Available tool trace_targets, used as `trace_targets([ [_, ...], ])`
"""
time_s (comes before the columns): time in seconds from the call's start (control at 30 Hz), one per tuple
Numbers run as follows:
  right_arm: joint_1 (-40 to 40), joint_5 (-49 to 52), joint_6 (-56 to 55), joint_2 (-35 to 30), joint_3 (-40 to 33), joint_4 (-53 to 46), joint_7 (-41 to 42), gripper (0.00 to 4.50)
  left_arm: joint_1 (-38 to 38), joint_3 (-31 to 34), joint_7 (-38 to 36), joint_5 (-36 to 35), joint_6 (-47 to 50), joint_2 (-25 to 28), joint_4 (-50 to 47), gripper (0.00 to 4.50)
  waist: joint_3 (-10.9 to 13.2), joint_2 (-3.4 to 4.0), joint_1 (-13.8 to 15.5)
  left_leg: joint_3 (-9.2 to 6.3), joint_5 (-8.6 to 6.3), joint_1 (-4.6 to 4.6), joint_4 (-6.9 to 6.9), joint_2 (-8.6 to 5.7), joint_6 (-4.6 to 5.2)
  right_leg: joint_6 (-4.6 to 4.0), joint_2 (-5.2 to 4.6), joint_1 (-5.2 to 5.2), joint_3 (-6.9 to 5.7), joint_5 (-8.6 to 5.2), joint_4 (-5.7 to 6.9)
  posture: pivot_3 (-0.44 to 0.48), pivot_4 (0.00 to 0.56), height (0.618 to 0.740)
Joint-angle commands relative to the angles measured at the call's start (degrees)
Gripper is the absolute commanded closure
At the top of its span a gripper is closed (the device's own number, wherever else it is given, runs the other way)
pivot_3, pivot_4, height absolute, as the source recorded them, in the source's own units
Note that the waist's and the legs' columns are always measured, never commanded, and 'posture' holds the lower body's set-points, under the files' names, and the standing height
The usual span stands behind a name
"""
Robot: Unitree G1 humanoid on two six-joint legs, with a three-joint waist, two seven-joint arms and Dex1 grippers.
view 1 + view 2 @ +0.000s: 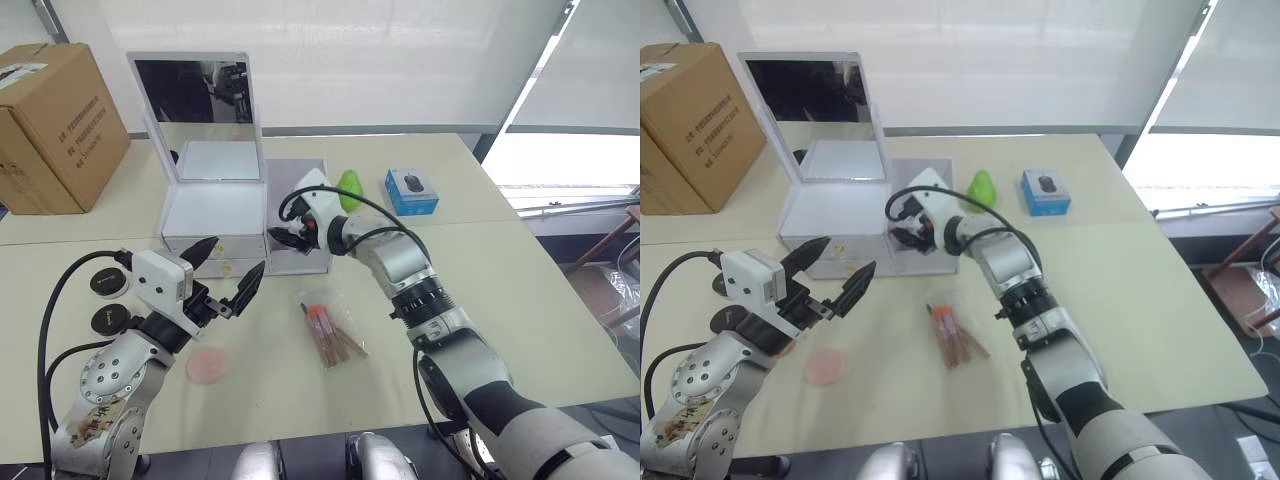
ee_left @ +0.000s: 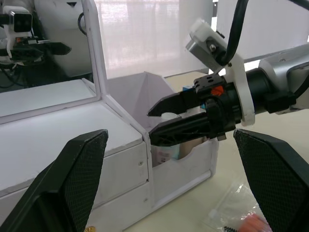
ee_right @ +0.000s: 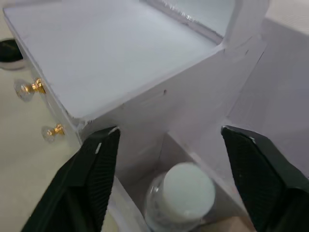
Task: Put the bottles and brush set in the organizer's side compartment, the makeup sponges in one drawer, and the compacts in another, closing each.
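Note:
The white organizer (image 1: pixel 213 212) with its upright mirror stands mid-table, both gold-knobbed drawers (image 3: pixel 35 87) shut. My right gripper (image 1: pixel 278 238) hangs open over the side compartment (image 1: pixel 298 262), its fingers (image 3: pixel 99 164) apart above a white-capped bottle (image 3: pixel 185 192) standing inside. My left gripper (image 1: pixel 237 254) is open in the air in front of the drawers, holding nothing. The brush set (image 1: pixel 333 328) lies in a clear bag right of it. A pink makeup sponge (image 1: pixel 208 366) lies near the front edge. Two black-lidded compacts (image 1: pixel 108 282) (image 1: pixel 108 321) sit at the left.
A brown cardboard box (image 1: pixel 52 125) stands at the back left. To the right of the organizer are a green object (image 1: pixel 350 188) and a blue box with a mouse picture (image 1: pixel 411 192). Bare tabletop stretches to the right.

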Motion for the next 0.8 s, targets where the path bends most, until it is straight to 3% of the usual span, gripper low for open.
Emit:
trace_targets([
  [0.03, -3.2, 4.9, 4.7, 0.0, -4.2, -11.2, 0.3, 0.29, -0.4, 0.5, -0.6, -0.4, -1.2, 0.6, -1.3, 0.0, 0.0, 0.0, 0.0, -0.01, 0.0, 0.0, 0.0, 0.0, 0.0, 0.0, 0.01, 0.0, 0.02, 0.0, 0.0, 0.0, 0.15, 0.74],
  [0.2, -4.5, 11.3, 14.2, -2.9, -10.0, -23.6, -0.5, 0.29, 0.5, 1.7, -3.3, -1.8, -2.3, 0.6, 0.8, 0.0, 0.0, 0.0, 0.3, -0.07, 0.0, 0.0, 0.0, -0.01, 0.0, -0.01, 0.0, 0.0, -0.03, -0.01, -0.03, 0.0, 0.15, 0.74],
  [0.3, -2.9, 15.6, 18.8, -6.6, -13.8, -30.3, 0.0, 0.29, 1.9, 6.5, -8.3, -5.4, -4.2, 1.7, 5.6, 0.0, 0.0, -0.01, 0.5, -0.02, -0.01, -0.02, 0.0, -0.04, -0.01, -0.01, -0.19, -0.02, -0.15, -0.03, -0.07, 0.0, 0.15, 0.74],
  [0.43, 4.9, 22.3, 23.0, -15.3, -19.9, -40.0, 3.6, 0.29, 4.2, 14.6, -17.9, -6.6, -6.8, 8.9, 16.7, 0.0, 0.0, -0.04, 0.8, 0.0, -0.01, -0.16, -0.01, -0.03, -0.01, -0.06, -0.21, -0.43, -0.23, -0.08, -0.05, 0.0, 0.15, 0.74],
  [0.6, 26.1, 24.0, 18.1, -30.5, -30.2, -45.6, 11.9, 0.29, 6.1, 25.5, -30.7, -7.1, -8.0, 21.6, 33.9, 0.0, 0.0, -0.09, 1.5, 0.14, -0.01, -0.21, -0.01, -0.01, -0.02, -0.06, -0.29, -0.6, -0.24, -0.14, -0.1, 0.0, 0.15, 0.74],
  [0.8, 52.2, 22.3, 4.3, -39.5, -44.5, -40.2, 21.7, 0.29, 12.4, 35.9, -42.2, -7.6, -5.1, 30.3, 48.2, 0.0, 0.1, 0.09, 1.4, 0.59, -0.23, -0.1, -0.37, 0.0, -0.38, 0.05, -0.54, -0.68, -0.18, -0.22, -0.42, 0.0, 0.15, 0.74],
])
